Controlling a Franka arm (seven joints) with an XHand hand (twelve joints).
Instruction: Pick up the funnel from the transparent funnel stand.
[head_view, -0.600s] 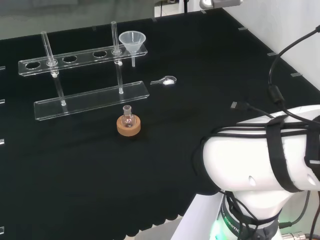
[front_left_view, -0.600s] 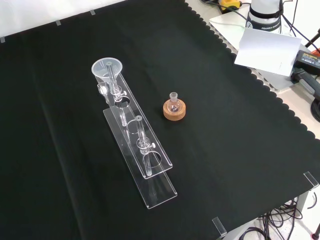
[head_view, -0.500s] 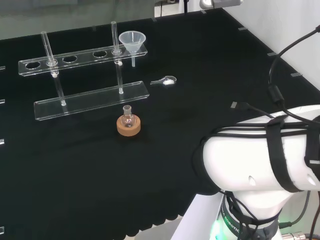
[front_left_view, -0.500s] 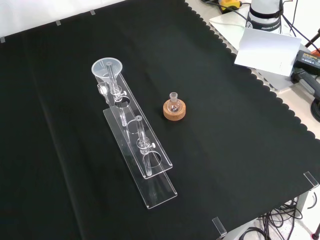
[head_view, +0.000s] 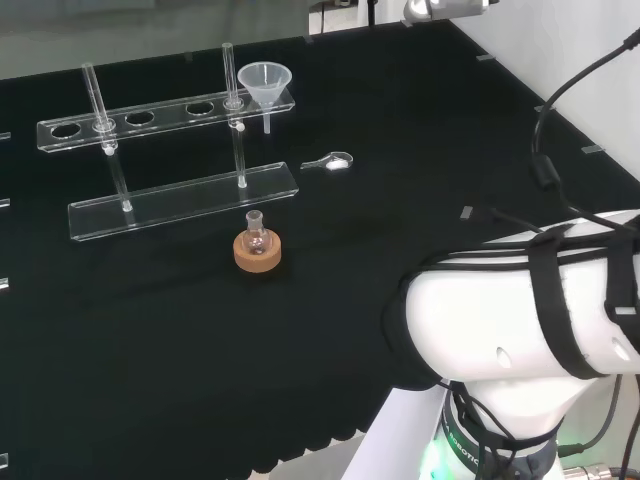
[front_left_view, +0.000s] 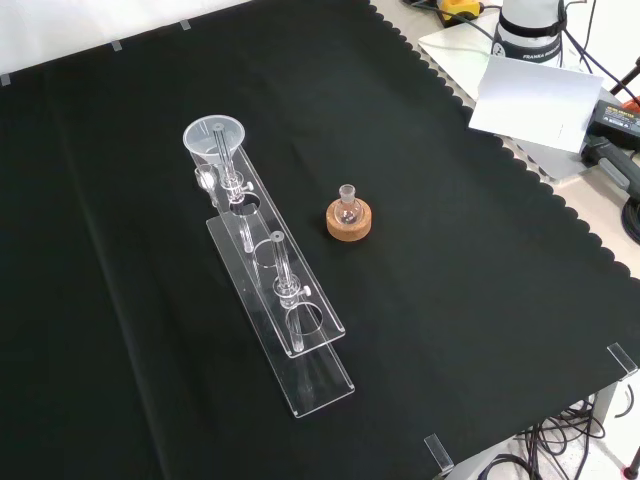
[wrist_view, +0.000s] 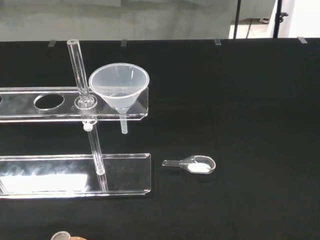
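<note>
Sitting in the end hole of the stand's (wrist_view: 65, 102) top shelf, the funnel (wrist_view: 119, 87) could topple the light rack if bumped sideways; finger state cannot be told.

Even, bright overhead light; glare on funnel stand (wrist_view: 75, 172) base plate, wrist view; soft shadows, no blur.

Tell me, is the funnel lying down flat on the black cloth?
No, the funnel sits upright in the end hole of the clear funnel stand, with its spout hanging down through it.
</note>
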